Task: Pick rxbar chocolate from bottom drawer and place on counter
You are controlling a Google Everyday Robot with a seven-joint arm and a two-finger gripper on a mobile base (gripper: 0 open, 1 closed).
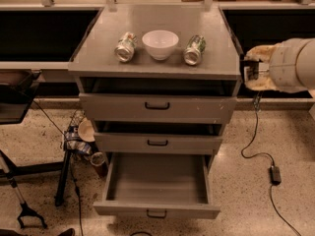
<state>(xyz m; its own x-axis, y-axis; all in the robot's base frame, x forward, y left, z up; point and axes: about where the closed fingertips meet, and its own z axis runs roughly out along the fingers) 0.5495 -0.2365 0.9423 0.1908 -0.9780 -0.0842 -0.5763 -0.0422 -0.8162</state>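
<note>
Camera view shows my gripper [252,74] clamped on the rxbar chocolate [249,71], just beside the counter [162,68] at its right edge and height — ready for placing, I judge — with the bottom drawer [182,210] open below

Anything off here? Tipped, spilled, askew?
The left can and right can lie on their sides on the counter, flanking the upright bowl; no spill shows. The bottom drawer stands pulled out, with nothing visible inside. The gripper hangs off the counter's right edge.
</note>
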